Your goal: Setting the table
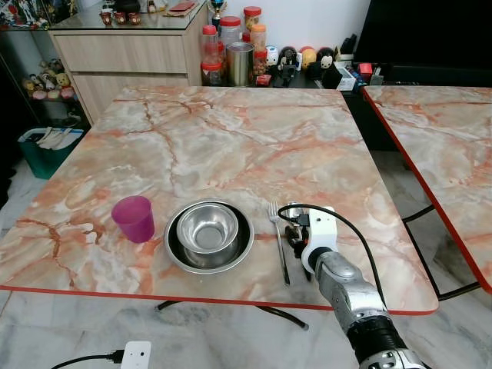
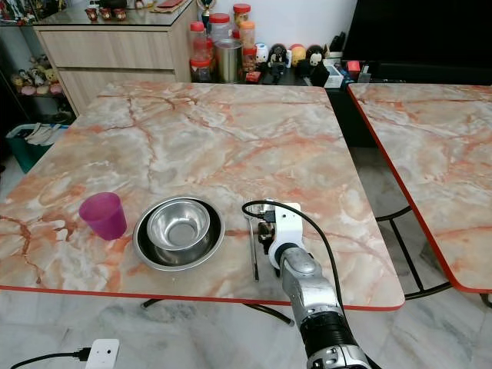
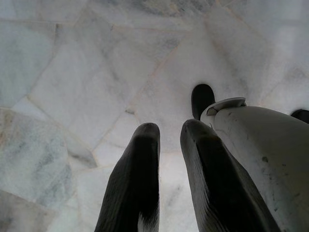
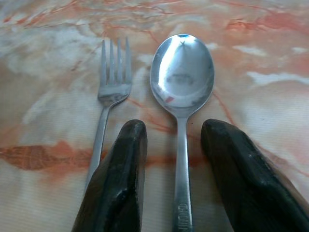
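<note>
the marble-patterned counter [image 1: 231, 138] carries a place setting along its near edge. a steel bowl [image 1: 207, 228] sits nested inside a wider steel plate [image 1: 244, 244], and a purple cup [image 1: 134, 218] stands upright just beside them at nine o'clock, apart from the plate's rim. at three o'clock of the plate lies a fork [image 1: 278, 244], tines pointing toward twelve o'clock and handle toward the near edge. just beside it, again at three o'clock, lies a spoon [image 4: 182, 92], parallel to the fork with its bowl face up toward twelve o'clock; the two do not touch.

the right claw [image 4: 171, 145] is low over the counter at the spoon's handle, its silver arm reaching in from five o'clock with a black cable looped over the white wrist. its two black fingers [image 4: 120, 183] are spread, one on each side of the spoon's handle, with a gap between each finger and the metal; the fork's handle runs just outside the nearer finger.

the left claw [image 3: 169, 140] hangs idle over the pale tiled floor [image 3: 72, 72], its fingers a little apart with a narrow gap and nothing between them.

beyond the counter, at twelve o'clock, a wooden cabinet [image 1: 123, 54] stands next to red-lidded jars [image 1: 229, 34] and small figurines [image 1: 307, 60]. a second marble counter [image 1: 438, 138] stands at three o'clock, well apart.
</note>
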`<state>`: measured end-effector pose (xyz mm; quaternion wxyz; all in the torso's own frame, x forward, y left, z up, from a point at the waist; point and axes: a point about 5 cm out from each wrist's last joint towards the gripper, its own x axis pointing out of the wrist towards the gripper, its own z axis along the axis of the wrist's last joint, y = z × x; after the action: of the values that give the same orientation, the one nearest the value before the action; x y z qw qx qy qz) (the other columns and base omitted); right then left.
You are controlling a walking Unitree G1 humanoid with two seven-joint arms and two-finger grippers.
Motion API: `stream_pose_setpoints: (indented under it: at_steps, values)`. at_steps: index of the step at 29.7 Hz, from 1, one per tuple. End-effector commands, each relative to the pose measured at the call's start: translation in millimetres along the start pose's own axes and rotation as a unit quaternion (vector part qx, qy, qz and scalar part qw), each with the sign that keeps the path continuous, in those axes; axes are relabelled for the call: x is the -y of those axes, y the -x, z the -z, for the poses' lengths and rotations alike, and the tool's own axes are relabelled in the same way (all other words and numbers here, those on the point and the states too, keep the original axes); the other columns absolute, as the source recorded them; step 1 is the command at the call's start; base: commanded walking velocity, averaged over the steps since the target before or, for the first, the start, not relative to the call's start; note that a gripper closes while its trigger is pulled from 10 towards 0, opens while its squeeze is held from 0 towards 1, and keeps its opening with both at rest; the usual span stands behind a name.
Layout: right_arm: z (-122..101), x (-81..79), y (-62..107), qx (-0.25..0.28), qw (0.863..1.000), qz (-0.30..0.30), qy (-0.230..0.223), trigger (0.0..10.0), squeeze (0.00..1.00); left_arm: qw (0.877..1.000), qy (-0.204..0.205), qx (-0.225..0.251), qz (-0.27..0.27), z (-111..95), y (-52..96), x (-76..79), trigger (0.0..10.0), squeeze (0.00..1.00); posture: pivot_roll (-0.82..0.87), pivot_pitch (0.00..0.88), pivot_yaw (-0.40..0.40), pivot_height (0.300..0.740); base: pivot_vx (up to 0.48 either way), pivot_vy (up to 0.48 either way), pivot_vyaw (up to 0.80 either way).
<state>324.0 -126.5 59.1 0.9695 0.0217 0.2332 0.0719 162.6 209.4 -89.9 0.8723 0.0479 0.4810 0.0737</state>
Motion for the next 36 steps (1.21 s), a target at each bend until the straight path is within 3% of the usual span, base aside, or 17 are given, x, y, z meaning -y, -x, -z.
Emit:
stream_pose_setpoints:
  at_steps: [1,2,4,7,13,22,29,36]
  values:
    - [1,9.5,1.0,-0.005,1.000,0.021,0.007,10.0,0.00,1.000,0.007,-0.007,0.003,4,0.6,0.2,10.0,0.00,0.05,0.044,-0.019,0.740,0.000,0.000,0.00]
    - [1,9.7,1.0,-0.005,1.000,0.021,0.007,10.0,0.00,1.000,0.007,-0.007,0.003,4,0.6,0.3,10.0,0.00,0.05,0.044,-0.019,0.740,0.000,0.000,0.00]
    - [-18,16.9,3.2,0.058,0.997,0.044,0.014,10.0,0.00,1.000,0.008,-0.005,0.003,3,0.5,-0.1,10.0,0.00,0.05,0.043,-0.018,0.740,0.000,0.000,0.00]
    - [-26,18.8,5.3,0.087,0.995,0.050,0.005,10.0,0.00,1.000,0.009,-0.003,0.004,3,0.4,0.5,10.0,0.00,0.05,0.044,-0.018,0.740,0.000,0.000,0.00]
    - [-37,17.3,7.8,0.130,0.991,0.039,-0.001,10.0,0.00,1.000,0.011,0.002,0.003,2,0.4,0.8,10.0,0.00,0.05,0.044,-0.018,0.740,0.000,0.000,0.00]
    - [-41,16.2,7.6,0.154,0.987,0.041,0.002,10.0,0.00,1.000,0.009,-0.003,0.000,4,0.8,-0.1,10.0,0.00,0.05,0.043,-0.020,0.740,0.000,0.000,0.00]
    - [-65,27.1,15.5,0.243,0.968,0.068,-0.010,10.0,0.00,1.000,0.013,0.004,-0.002,3,0.8,-0.5,10.0,0.00,0.05,0.043,-0.019,0.740,0.000,0.000,0.00]
    - [-73,27.0,18.1,0.269,0.961,0.066,-0.009,10.0,0.00,1.000,0.021,0.005,0.000,2,0.6,0.4,10.0,0.00,0.05,0.042,-0.019,0.740,0.000,0.206,0.00]
